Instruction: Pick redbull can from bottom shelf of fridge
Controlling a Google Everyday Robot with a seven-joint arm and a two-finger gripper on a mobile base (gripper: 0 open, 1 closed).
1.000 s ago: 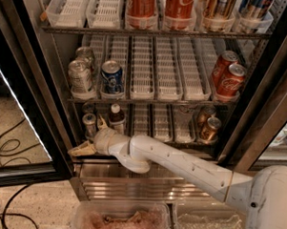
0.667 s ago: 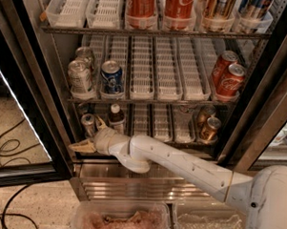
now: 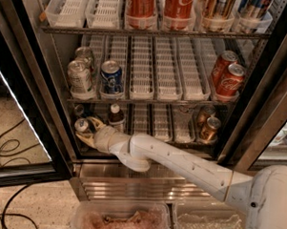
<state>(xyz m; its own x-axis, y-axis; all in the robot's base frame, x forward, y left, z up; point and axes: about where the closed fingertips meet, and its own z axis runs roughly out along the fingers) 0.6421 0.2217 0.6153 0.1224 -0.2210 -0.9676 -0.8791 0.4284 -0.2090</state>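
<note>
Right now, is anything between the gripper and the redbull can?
Nothing: the camera view shows the gripper with open fingers flanking the redbull can, far left on the bottom shelf.

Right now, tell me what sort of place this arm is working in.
Likely an office or lab drinks corner: a glass-door display fridge with wire racks, cola cans lined in lanes, loose cables on the floor. The gripper is at the bottom shelf, by the redbull can.
</note>
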